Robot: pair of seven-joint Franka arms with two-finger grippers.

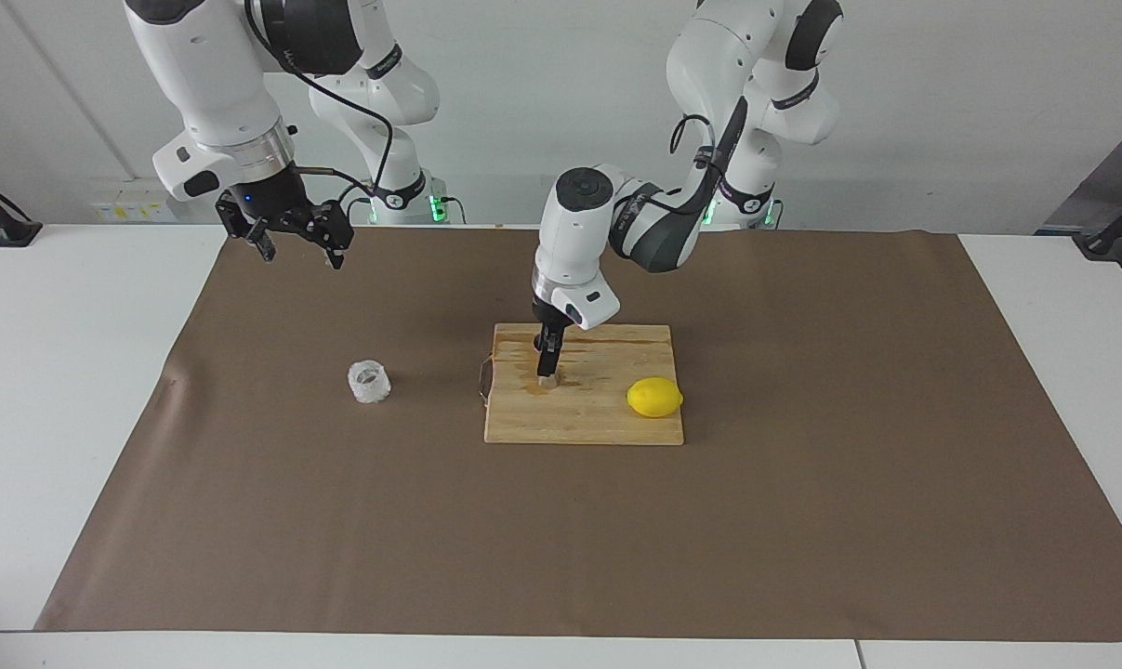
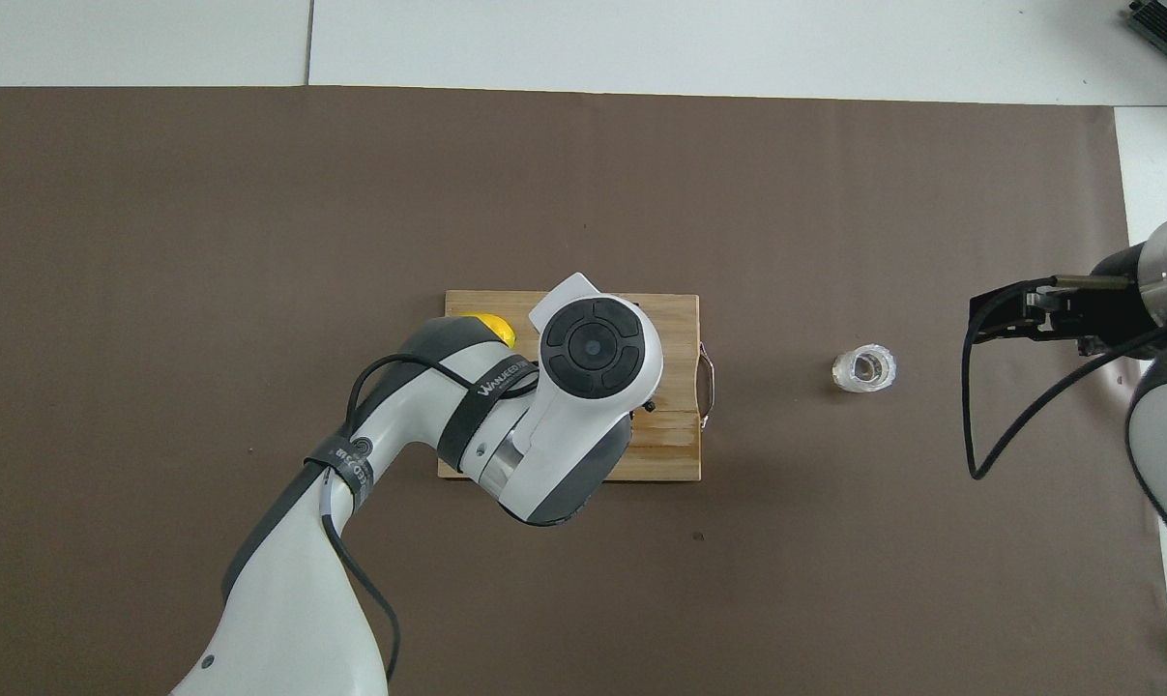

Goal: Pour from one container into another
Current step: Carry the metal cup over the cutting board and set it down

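Facing view: left gripper (image 1: 547,370) down on the cutting board (image 1: 598,423), tips at the small steel jigger (image 1: 547,380); gripping or parted, impossible to tell. Lemon (image 1: 654,398) on the same board at four o'clock of the jigger. Crinkled clear cup (image 1: 369,382) upright on the brown mat (image 1: 802,520), at nine o'clock of the board and well apart from it. Right gripper (image 1: 298,249) waiting in the air at eleven o'clock of the cup, fingers spread, holding nothing.

Likely trouble: tipping the narrow-waisted jigger if lifting away with a fingertip catching its rim. Crushing or slopping the thin-walled cup under too firm a squeeze.

Overhead view: jigger and left fingertips hidden under the left wrist. Cup (image 2: 864,368) at three o'clock of the board (image 2: 678,319); right gripper (image 2: 989,317) at two o'clock of the cup, open. Further risk: pouring wide of so small a mouth.
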